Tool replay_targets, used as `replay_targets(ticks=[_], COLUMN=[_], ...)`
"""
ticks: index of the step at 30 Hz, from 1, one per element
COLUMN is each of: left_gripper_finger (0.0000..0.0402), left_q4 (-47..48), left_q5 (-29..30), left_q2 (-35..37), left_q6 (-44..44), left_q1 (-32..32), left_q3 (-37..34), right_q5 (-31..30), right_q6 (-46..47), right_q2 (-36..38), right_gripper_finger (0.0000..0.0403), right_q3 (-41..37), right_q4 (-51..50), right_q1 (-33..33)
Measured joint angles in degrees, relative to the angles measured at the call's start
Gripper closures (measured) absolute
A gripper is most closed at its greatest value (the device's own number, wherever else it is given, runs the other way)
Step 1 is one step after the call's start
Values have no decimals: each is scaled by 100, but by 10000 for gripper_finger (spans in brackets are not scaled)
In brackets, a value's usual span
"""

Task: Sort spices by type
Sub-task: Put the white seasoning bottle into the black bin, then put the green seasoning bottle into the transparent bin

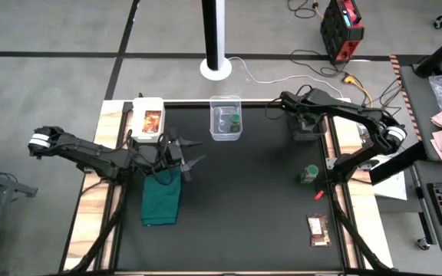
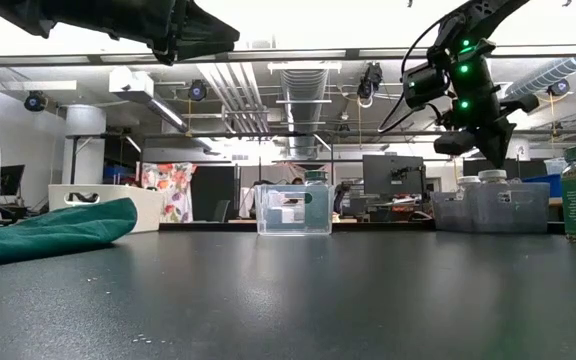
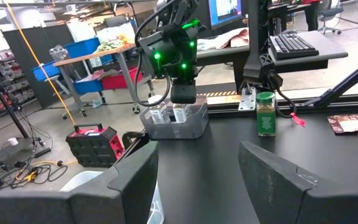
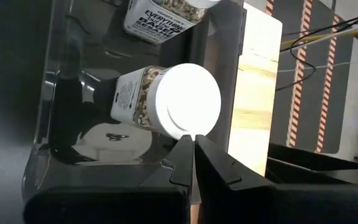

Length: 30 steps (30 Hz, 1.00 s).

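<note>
My right gripper (image 4: 194, 138) is shut and hangs over a grey bin (image 1: 307, 132) at the table's far right. In the bin lie two clear jars: one with its white lid (image 4: 188, 99) just under the fingertips, and a second jar (image 4: 166, 15) beyond it. In the low view the right gripper (image 2: 488, 148) stands a little above that lid (image 2: 493, 176). My left gripper (image 1: 192, 153) is open in the air above the green cloth (image 1: 162, 198). One green-lidded jar (image 1: 310, 174) stands upright on the table and another (image 1: 235, 120) sits in the clear box (image 1: 225, 103). One packet (image 1: 318, 228) lies flat near the right edge and another (image 1: 152, 121) lies in a white tray.
The clear box stands at the far middle of the table, the white tray (image 1: 138, 103) at the far left. The green cloth lies bunched at the left. The black mat between cloth and standing jar is bare. A white pole (image 1: 215, 34) rises behind the table.
</note>
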<state>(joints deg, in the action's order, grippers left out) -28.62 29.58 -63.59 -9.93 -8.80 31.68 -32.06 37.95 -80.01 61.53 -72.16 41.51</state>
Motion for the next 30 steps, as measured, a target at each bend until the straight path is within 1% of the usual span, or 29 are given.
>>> replay_targets(ticks=[7,9,11,13,17,19,21,26,28,30], left_gripper_finger=[196,196,196,196,196,196,196,196,196,196], left_q4=[13,40,114,198,328,321,324,325,323,326], left_q5=[0,0,0,0,-4,-4,-7,-9,-9,-11], left_q2=[2,2,4,4,4,4,6,4,4,4], left_q6=[19,28,93,182,289,315,318,318,318,321], left_q1=[0,0,0,0,0,0,0,0,0,0], left_q3=[0,0,0,0,0,0,0,0,0,0], right_q5=[-134,-273,-412,-421,-337,-147,36,236,511,1001], right_q6=[-22,-12,-54,-93,-295,-463,-413,358,664,987], right_q2=[0,12,121,331,922,1183,1364,1506,1482,1463], right_gripper_finger=[394,394,394,394,394,394,394,394,394,394], right_q3=[-9,-10,-13,1,9,9,-4,-20,-21,-20], right_q4=[10,20,49,146,719,916,1006,947,944,913], right_q1=[-1,-23,-138,-350,-977,-1404,-1879,-3114,-3540,-3881])
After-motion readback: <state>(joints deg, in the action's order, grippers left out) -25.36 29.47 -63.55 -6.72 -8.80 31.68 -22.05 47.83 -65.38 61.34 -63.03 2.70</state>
